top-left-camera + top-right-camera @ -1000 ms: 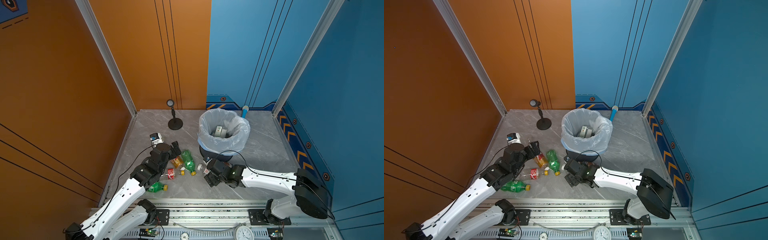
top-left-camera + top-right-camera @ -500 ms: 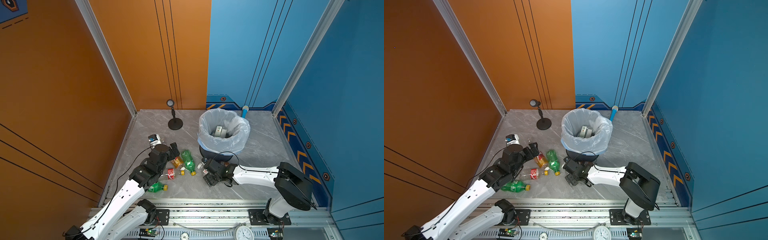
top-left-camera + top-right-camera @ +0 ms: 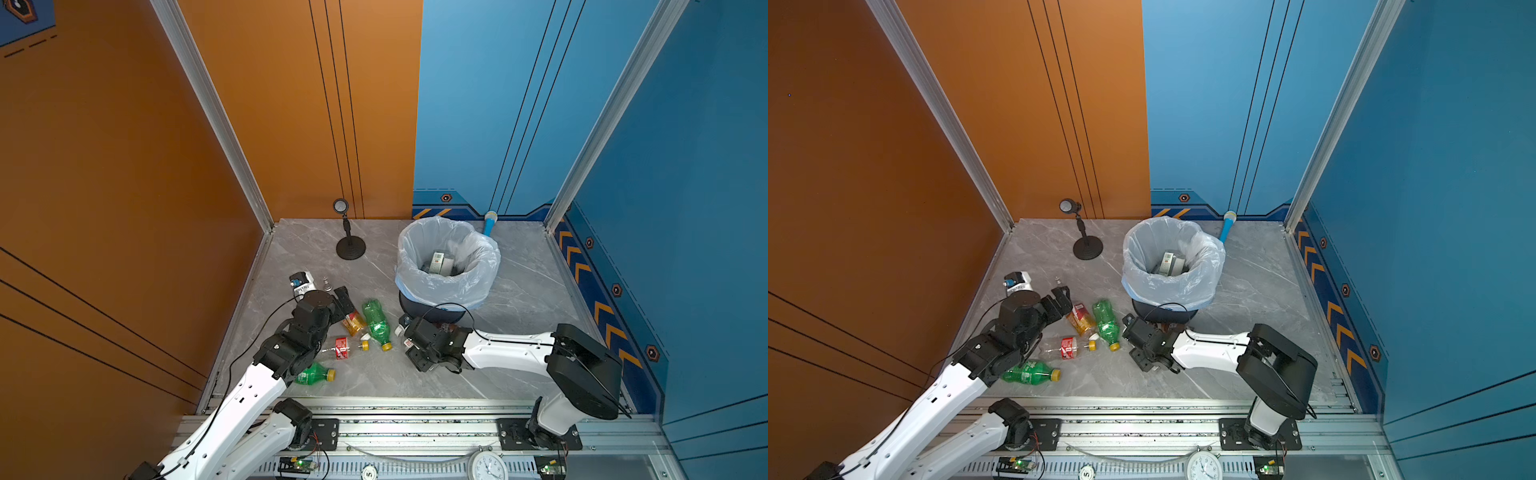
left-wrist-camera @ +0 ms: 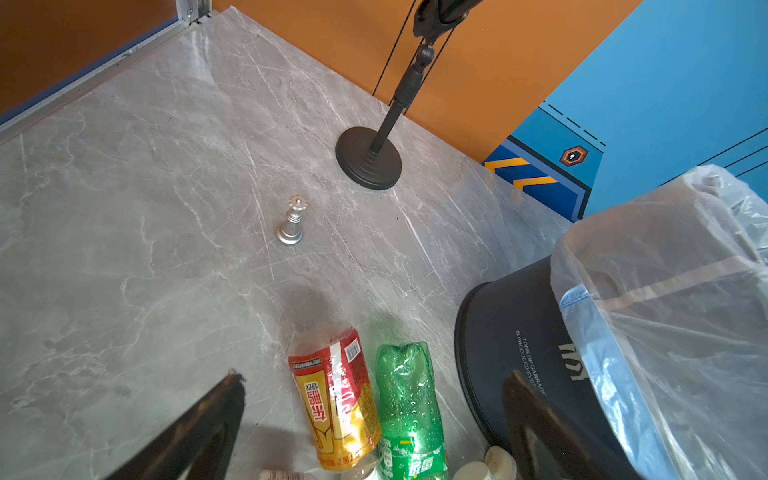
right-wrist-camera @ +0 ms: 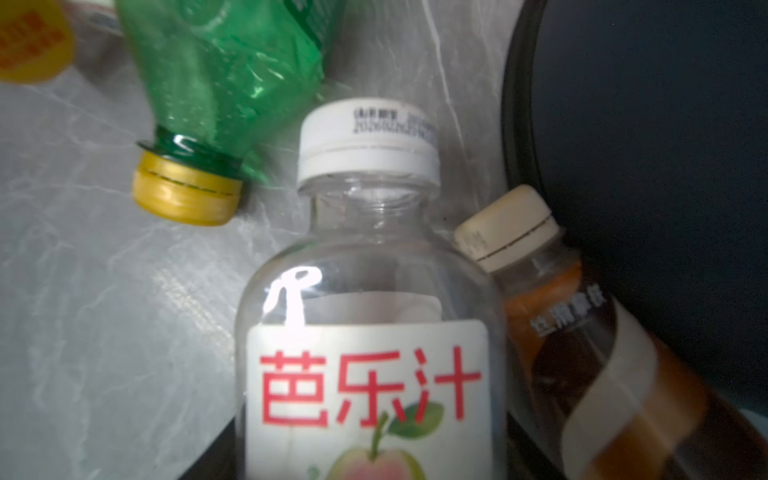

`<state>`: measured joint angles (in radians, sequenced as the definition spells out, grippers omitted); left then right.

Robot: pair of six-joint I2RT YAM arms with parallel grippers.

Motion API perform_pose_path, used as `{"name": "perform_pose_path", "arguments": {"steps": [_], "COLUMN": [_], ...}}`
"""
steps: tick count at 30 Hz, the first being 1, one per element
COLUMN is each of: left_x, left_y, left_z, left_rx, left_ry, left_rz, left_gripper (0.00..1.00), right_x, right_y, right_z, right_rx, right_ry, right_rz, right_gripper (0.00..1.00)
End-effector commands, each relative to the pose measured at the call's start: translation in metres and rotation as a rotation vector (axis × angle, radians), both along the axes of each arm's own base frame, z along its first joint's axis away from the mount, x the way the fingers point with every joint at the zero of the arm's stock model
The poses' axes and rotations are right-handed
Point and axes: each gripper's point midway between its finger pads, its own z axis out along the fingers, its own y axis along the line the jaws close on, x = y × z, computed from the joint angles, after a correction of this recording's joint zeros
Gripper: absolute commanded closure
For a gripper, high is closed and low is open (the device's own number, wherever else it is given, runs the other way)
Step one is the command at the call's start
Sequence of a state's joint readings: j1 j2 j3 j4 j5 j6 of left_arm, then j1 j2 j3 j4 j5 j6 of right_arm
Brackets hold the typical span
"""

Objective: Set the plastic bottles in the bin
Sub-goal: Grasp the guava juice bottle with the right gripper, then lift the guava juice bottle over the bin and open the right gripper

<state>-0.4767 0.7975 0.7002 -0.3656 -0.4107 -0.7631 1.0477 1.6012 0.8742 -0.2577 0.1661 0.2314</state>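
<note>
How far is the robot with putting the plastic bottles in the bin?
Done: no bottles that I can see; only a couple of cartons show inside the bin. In hand: the clear guava-juice bottle sits at the right pincer; a firm grip I cannot confirm. The left pincer is open, empty. Left: two green bottles, the red-and-yellow-labelled bottle, the red-labelled clear bottle and a brown bottle lie outside it.
</note>
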Motion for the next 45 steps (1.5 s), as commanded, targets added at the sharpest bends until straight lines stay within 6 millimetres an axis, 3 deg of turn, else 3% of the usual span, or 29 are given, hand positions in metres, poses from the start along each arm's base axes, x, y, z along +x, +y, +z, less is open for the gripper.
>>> {"name": "perform_pose_path", "arguments": {"steps": [1,8,12,16,22,27,31,35,41,45], "left_x": [-0.004,-0.006,-0.006,-0.008,-0.01,-0.01,-0.011,-0.011,-0.012,-0.01], "left_y": [0.005,0.011,0.013,0.015,0.017,0.017,0.018,0.019,0.02,0.019], "left_z": [-0.011,-0.02,-0.025,-0.029,-0.031,-0.034,-0.034,-0.037,-0.042,-0.045], "left_rx": [-0.011,-0.026,-0.034,-0.038,-0.04,-0.044,-0.045,-0.048,-0.054,-0.061], "left_ry": [0.035,0.059,0.075,0.089,0.098,0.107,0.113,0.124,0.138,0.147], "left_rz": [0.017,0.043,0.049,0.056,0.061,0.061,0.06,0.061,0.064,0.062], "left_gripper": [0.02,0.02,0.02,0.02,0.02,0.02,0.02,0.02,0.02,0.02], "right_x": [0.003,-0.013,-0.012,0.013,0.074,0.126,0.159,0.18,0.194,0.197], "right_y": [0.008,0.018,0.018,-0.002,-0.049,-0.064,-0.059,-0.054,-0.044,-0.051], "right_z": [0.054,0.155,0.227,0.298,0.365,0.377,0.366,0.351,0.329,0.326], "right_rx": [0.079,0.298,0.465,0.579,0.738,0.744,0.698,0.675,0.656,0.651], "right_ry": [-0.087,-0.209,-0.322,-0.511,-0.669,-0.702,-0.697,-0.677,-0.629,-0.604], "right_rz": [0.015,0.104,0.112,0.031,-0.168,-0.243,-0.259,-0.268,-0.269,-0.319], "right_gripper": [0.46,0.47,0.47,0.46,0.46,0.46,0.46,0.46,0.45,0.12]}}
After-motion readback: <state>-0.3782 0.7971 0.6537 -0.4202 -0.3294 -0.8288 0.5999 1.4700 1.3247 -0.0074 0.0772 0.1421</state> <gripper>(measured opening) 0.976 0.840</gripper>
